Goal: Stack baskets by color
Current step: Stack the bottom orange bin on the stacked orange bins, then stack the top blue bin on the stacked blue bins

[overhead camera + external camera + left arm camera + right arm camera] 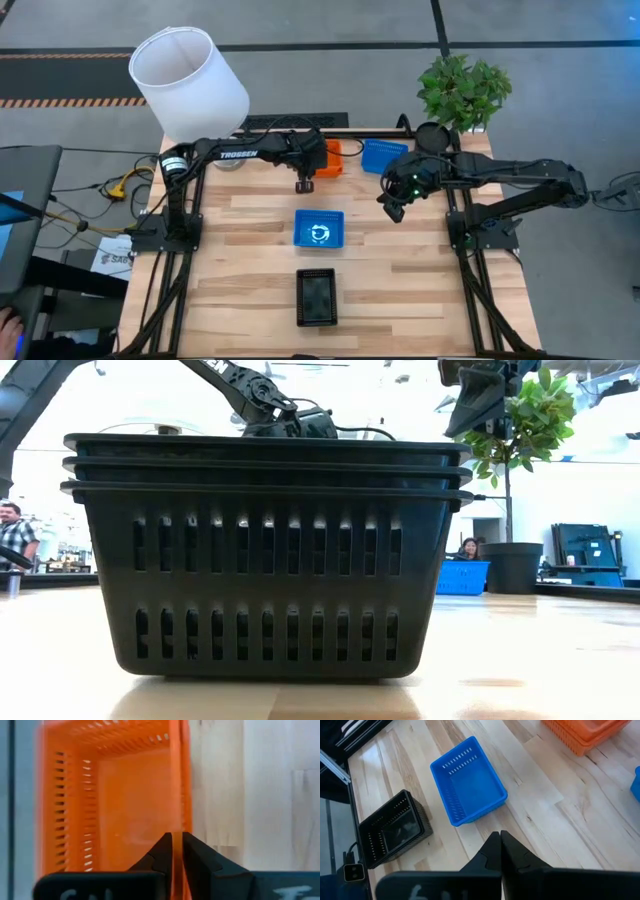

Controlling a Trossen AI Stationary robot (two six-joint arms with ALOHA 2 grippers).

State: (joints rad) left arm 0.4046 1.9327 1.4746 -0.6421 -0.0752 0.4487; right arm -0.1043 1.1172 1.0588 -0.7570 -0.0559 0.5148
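You've got three black baskets nested upright at table front, one blue basket mid-table, another blue basket and orange baskets stacked at back.

Bright, even overhead light; the orange basket is motion-blurred (low view's background glares white).

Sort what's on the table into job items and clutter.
Job: black baskets, stacked; blue basket at centre; second blue basket at the back; orange baskets, wall pinched in the left gripper.

Clutter: lampshade, plant, black pot.
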